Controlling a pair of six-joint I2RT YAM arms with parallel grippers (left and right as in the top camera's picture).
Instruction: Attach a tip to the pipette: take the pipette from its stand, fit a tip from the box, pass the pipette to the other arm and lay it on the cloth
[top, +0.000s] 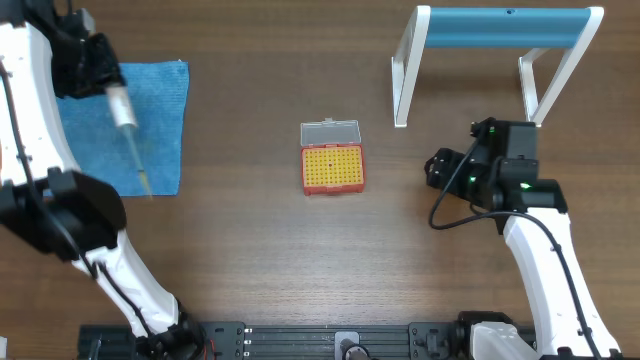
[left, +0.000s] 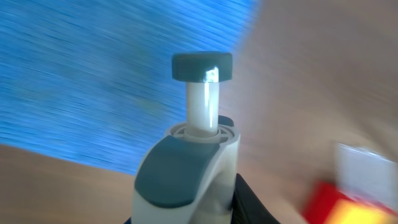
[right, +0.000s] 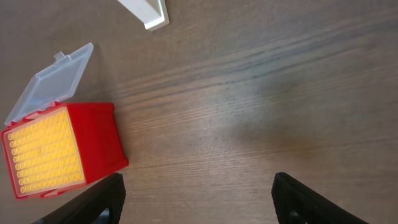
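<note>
While the left gripper (top: 92, 66) held the pipette (top: 124, 110) by its body, fingers closed on it, the fitted tip pointed down over the cloth (top: 165, 95). The right gripper (right: 198, 199) stood with fingers wide above the tabletop (right: 261, 93), beside the tip box (right: 62, 149). The pipette was judged light, rigid and smooth. Its slender tip looked fragile, so the body was the sound place to hold.

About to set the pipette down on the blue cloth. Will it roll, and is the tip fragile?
The pipette probably won't roll far: its handle looks lopsided, and the cloth should add grip. The thin tip sticks out unsupported and likely flexes or pops off if it lands first. It seems handle-heavy, so lay it flat.
</note>
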